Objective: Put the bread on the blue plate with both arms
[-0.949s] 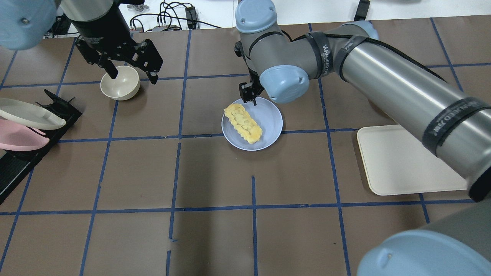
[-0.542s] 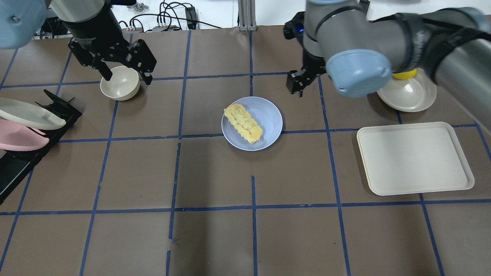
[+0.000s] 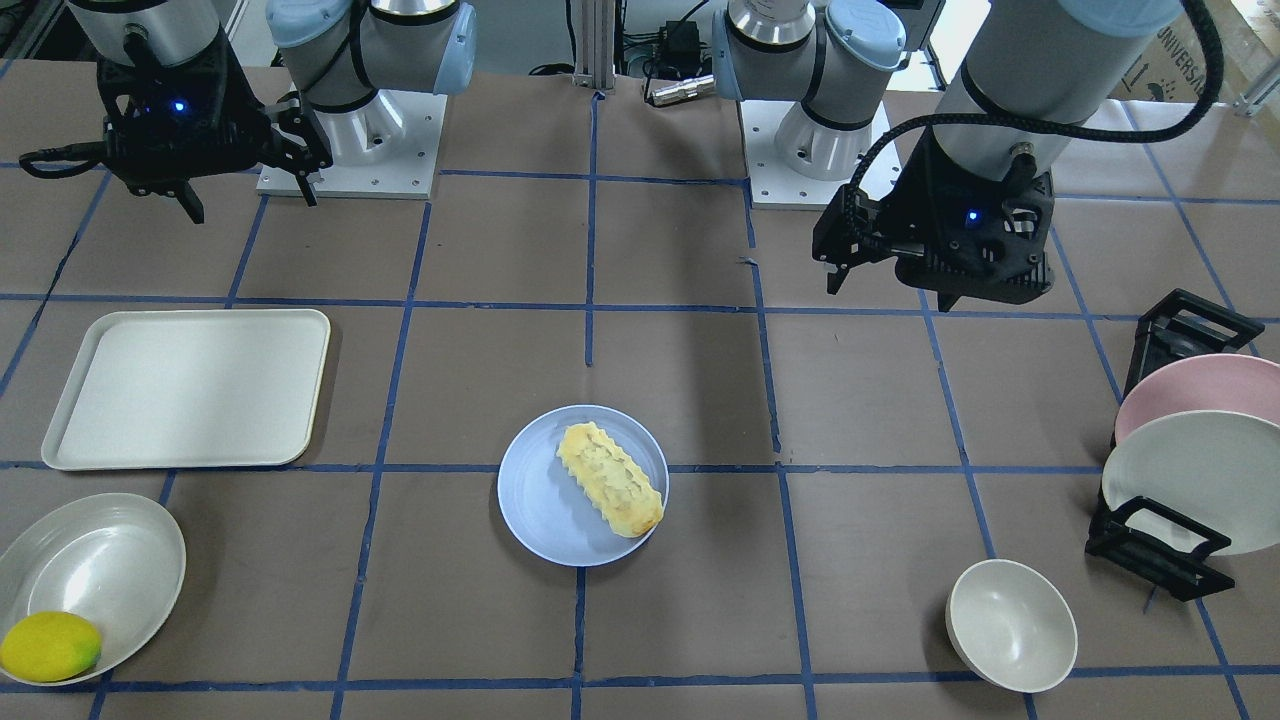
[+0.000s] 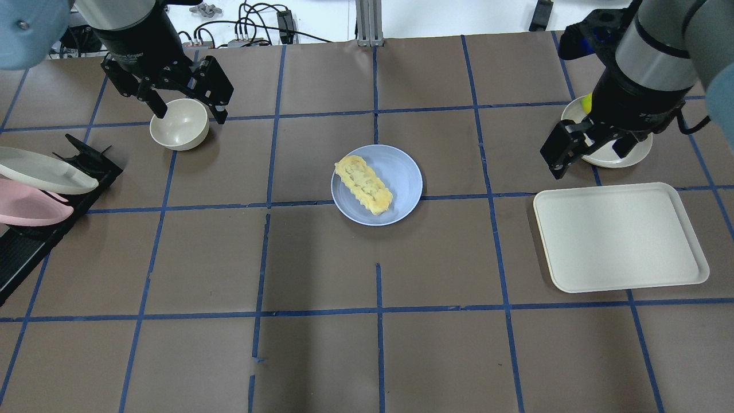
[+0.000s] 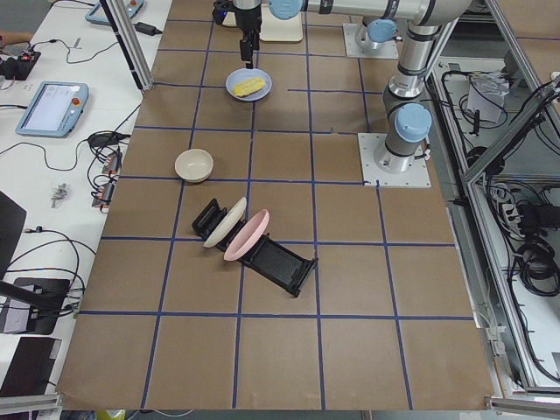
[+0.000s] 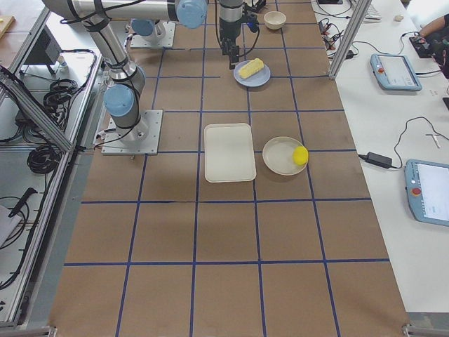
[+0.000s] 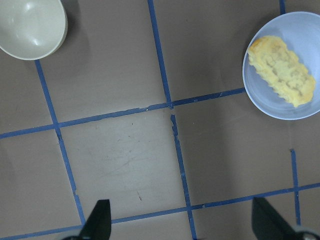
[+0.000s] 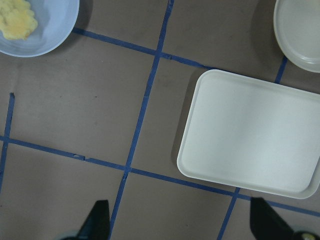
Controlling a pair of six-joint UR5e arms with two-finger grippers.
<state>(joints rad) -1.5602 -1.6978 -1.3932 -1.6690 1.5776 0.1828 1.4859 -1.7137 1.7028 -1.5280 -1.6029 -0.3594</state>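
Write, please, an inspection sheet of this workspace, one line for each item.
Surface: brown table with a blue tape grid.
Job's things: bread lies on the blue plate, one end resting on its rim.
Clutter: bowl, tray, lemon in an off-white dish, rack holding a pink plate and a white plate.
Grippers: left gripper and right gripper both open, empty, raised, apart from the bread.
Cables: black cable loops beside the left arm; more cables beyond the table's far edge.
Surroundings: teach pendants on side benches.

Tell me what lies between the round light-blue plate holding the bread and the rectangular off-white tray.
Nothing: only bare brown table crossed by blue tape separates the round light-blue plate from the rectangular off-white tray, as the overhead view shows.
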